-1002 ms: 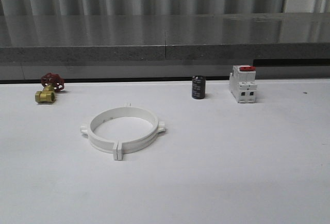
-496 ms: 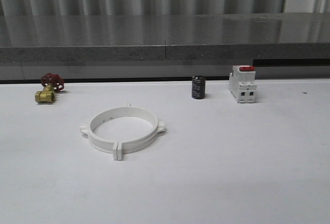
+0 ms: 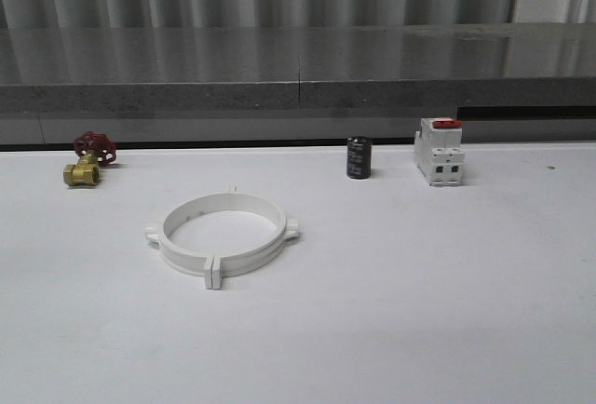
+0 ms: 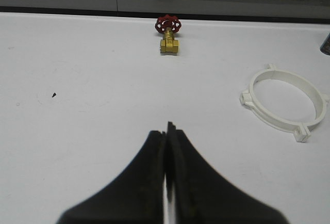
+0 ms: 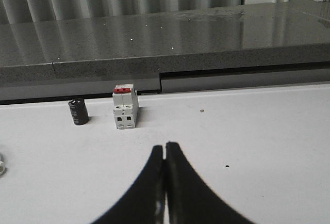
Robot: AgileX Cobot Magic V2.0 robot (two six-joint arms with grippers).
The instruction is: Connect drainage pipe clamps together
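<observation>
The two white drainage pipe clamps (image 3: 222,234) lie flat on the white table left of centre, joined into one ring with paired tabs meeting at the front (image 3: 212,272). In the left wrist view the ring (image 4: 285,102) lies off to one side of my left gripper (image 4: 166,130), which is shut with nothing between its fingers and hangs over bare table. My right gripper (image 5: 165,147) is also shut on nothing, well short of the breaker. A sliver of the ring (image 5: 1,163) shows at the edge of the right wrist view.
A brass valve with a red handwheel (image 3: 88,160) stands at the back left. A black cylinder (image 3: 358,157) and a white breaker with a red top (image 3: 439,151) stand at the back right. A grey ledge (image 3: 298,95) runs along the table's far edge.
</observation>
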